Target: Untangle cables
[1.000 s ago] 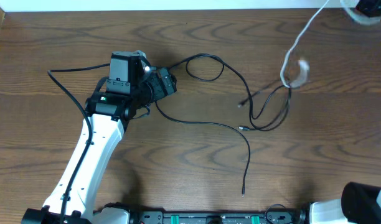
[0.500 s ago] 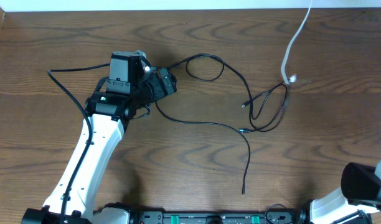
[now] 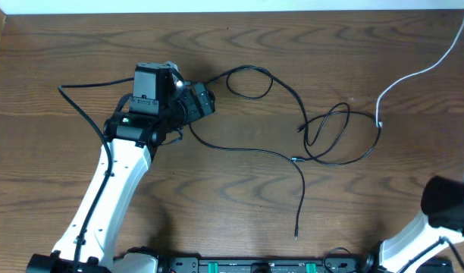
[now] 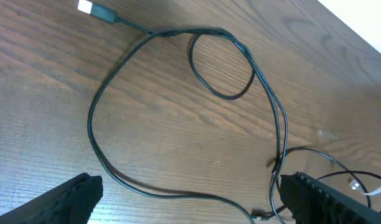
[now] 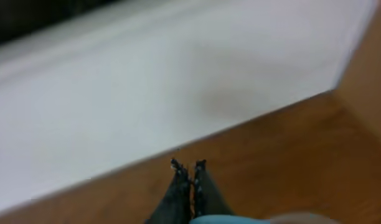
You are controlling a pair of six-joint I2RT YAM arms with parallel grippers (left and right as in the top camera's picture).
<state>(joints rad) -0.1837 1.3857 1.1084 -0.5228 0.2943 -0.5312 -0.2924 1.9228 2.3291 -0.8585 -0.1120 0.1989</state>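
Drawing the white cable (image 3: pixel 414 73) clear of the black cables (image 3: pixel 302 197) is, we judge, the step in hand. Our right gripper (image 5: pixel 188 165) has its fingers pressed together. We cannot tell whether the white cable is pinched between them, since nothing white shows at the tips. That cable's low end appears to touch the outer black loop, and from there it runs off toward the far right edge of the table (image 3: pixel 65 45). Our left gripper (image 4: pixel 190 182) hovers with its fingers wide apart and nothing between them. One black cable curves just ahead of its tips, and the tangle sits beyond its right-hand finger. To do this well we would pull slowly and low and watch that black loop for drag. If the loop follows, we would bring the parted fingers down on a black strand to pin it.
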